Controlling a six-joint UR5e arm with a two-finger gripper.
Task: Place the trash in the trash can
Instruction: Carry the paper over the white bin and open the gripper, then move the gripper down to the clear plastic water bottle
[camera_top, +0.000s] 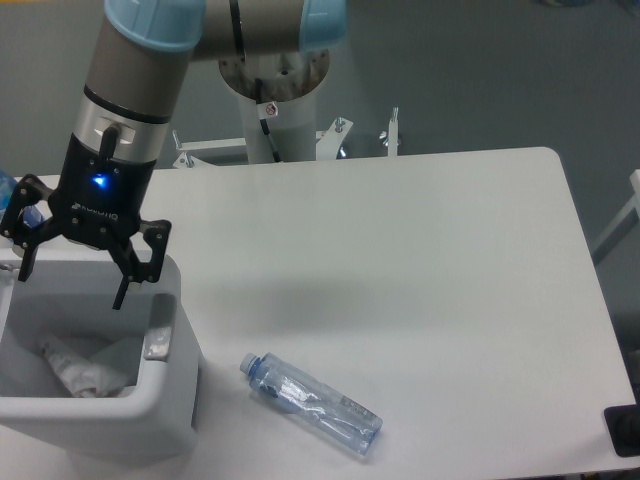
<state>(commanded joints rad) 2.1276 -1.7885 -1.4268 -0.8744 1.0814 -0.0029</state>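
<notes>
1. The gripper (72, 290) hangs over the trash can (172, 400) with its two dark fingers spread wide apart and nothing between them; one fingertip sits by the bin's right rim, the other by its left edge.
2. White lettering runs across the gripper's black body under a lit blue light, too blurred to read.
3. The trash can holds a crumpled white wrapper (85, 370), lying on its floor directly below the parted fingers and clear of them.
4. A grey strip (157, 343) marks the bin's right rim.
5. A clear crushed bottle (312, 404) lies on its side on the white table (420, 270), to the right of the bin and well apart from the gripper; its label cannot be read.
</notes>
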